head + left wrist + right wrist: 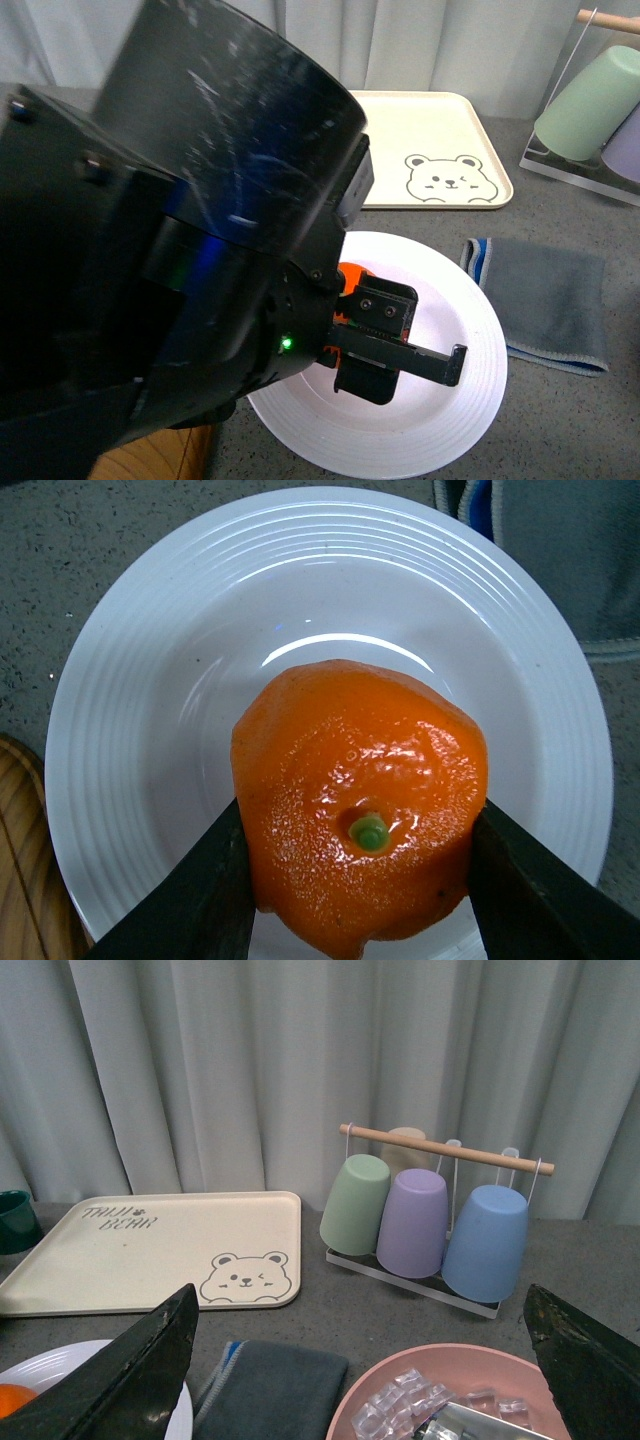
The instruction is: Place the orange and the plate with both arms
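Over the middle of the plate (pixel 150 710), that's where the orange (pixel 360 800) is, folks. It's clamped in the left claw (pixel 362 890), one dark finger (pixel 190 910) pressed to each flank of the fruit, green stem dot facing straight at the wrist camera. Glossy skin, slightly lumpy, and the ridged white rim rings it all round. Whether the fruit's underside touches the plate's well or hangs just clear of it, I cannot tell from these angles.

From the front view the left arm fills most of the picture, big and dark. The claw reaches in above the plate, with just a sliver of orange peeping out beside it. The plate sits on the grey speckled surface (pixel 560 430). A folded grey cloth (pixel 550 295) with a blue edge lies just beside it on the right, and the beige bear tray (pixel 440 140) sits behind it, close to its far rim. A strip of wooden board (pixel 150 455) shows at the plate's near left edge.

Over to the right claw (pixel 360 1380): jaws spread wide, gripping nothing, facing the curtain (pixel 200 1060). Its view takes in a rack (pixel 445 1148) holding upturned green, purple and blue cups (pixel 415 1222). A pink bowl (pixel 450 1355) with clear cube-like pieces sits close below it.
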You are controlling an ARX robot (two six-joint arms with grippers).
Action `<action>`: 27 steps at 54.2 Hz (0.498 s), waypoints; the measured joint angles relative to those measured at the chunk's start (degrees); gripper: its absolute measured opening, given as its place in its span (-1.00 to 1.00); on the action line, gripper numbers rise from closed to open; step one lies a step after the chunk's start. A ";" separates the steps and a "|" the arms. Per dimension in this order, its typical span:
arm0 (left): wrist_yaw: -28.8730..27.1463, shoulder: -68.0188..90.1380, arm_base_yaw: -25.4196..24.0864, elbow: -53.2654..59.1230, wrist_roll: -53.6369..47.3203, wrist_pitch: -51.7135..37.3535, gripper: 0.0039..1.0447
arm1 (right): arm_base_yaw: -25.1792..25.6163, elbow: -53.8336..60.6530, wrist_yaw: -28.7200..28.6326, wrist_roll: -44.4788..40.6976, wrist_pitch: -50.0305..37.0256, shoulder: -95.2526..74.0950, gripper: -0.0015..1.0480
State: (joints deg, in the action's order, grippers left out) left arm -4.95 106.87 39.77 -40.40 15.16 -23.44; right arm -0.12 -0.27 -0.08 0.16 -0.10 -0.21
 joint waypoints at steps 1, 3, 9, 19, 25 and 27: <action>-0.07 0.59 0.00 -0.35 0.02 -0.17 -0.07 | 0.00 0.00 0.00 0.00 0.00 0.00 0.82; -0.61 1.66 -0.02 -1.03 0.02 -0.28 -0.07 | 0.00 0.00 0.00 0.00 0.00 0.00 0.82; -0.90 3.45 -0.13 -2.03 -0.02 -0.31 -0.07 | 0.00 0.00 0.00 0.00 0.00 0.00 0.82; -0.52 5.18 -0.15 -3.06 0.37 0.07 0.07 | 0.00 0.00 0.00 0.00 0.00 0.00 0.82; -0.39 5.92 -0.15 -3.43 0.52 0.46 0.39 | 0.00 0.00 0.00 0.00 0.00 0.00 0.82; -0.42 6.03 -0.13 -3.54 0.52 0.61 0.49 | 0.00 0.00 0.00 0.00 0.00 0.00 0.82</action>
State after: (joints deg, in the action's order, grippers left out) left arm -5.37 112.90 39.64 -43.94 15.68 -22.83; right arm -0.12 -0.27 -0.08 0.16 -0.10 -0.21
